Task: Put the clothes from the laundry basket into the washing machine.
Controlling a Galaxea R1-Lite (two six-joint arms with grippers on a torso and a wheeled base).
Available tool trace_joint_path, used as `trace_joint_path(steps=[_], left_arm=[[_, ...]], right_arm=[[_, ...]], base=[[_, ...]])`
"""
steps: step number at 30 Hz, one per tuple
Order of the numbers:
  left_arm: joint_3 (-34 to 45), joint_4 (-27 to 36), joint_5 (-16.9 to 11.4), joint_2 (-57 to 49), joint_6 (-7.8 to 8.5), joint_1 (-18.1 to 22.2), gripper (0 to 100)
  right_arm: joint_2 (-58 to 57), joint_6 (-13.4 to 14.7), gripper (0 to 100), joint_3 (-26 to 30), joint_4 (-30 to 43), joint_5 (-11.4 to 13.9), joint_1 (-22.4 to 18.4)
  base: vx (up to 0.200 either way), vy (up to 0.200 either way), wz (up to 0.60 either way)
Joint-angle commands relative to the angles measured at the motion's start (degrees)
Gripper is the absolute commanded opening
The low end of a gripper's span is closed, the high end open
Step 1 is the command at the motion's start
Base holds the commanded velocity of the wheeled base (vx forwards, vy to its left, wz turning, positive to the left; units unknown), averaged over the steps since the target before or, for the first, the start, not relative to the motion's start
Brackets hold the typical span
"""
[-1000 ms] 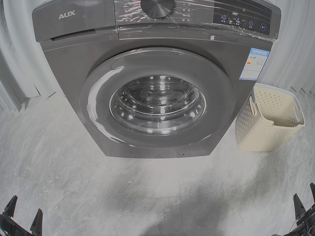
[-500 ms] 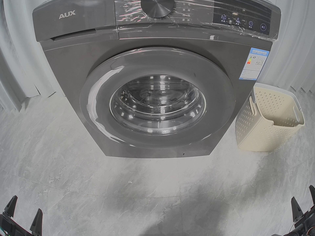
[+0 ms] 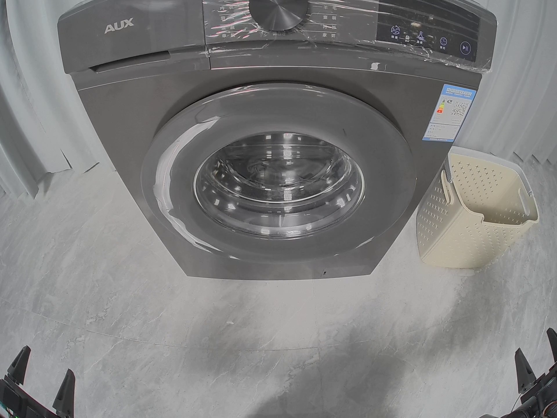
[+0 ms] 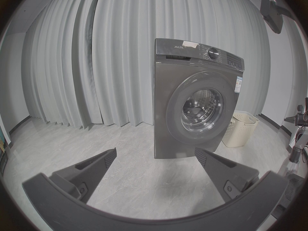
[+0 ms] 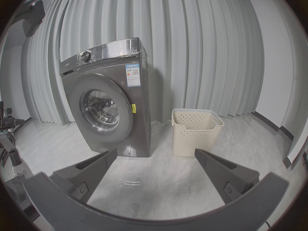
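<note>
No clothes show above the rim of the laundry basket (image 3: 449, 227), which stands on the floor just right of the washing machine (image 3: 278, 74). Anything inside should be soft, light and limp, best pinched at a bunched fold. The machine's round door (image 3: 278, 184) is closed. The left gripper (image 3: 46, 362) and right gripper (image 3: 535, 343) hang low at the near corners, both spread wide and empty.

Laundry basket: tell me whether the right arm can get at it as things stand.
Path yes, reach probably not yet: only bare floor lies between the open right hand and the laundry basket, standing beside the washing machine. It looks well off, so the robot likely must move closer.
</note>
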State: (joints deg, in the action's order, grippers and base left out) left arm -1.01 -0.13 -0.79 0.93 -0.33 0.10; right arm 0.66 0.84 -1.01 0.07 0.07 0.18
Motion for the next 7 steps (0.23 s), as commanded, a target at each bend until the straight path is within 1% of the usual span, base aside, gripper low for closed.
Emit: trace_joint_path(steps=[1, 7], left_arm=[[1.0, 0.0, 0.0, -0.8, -0.02, 0.0, 100], [1.0, 0.0, 0.1, -0.8, -0.02, 0.0, 100]], right_arm=[[-0.7, -0.1, 100, 1.0, 0.0, 0.0, 0.1], [-0.7, 0.4, 100, 1.0, -0.1, 0.0, 0.1]], base=[[0.000, 0.000, 0.00], [0.000, 0.000, 0.00]])
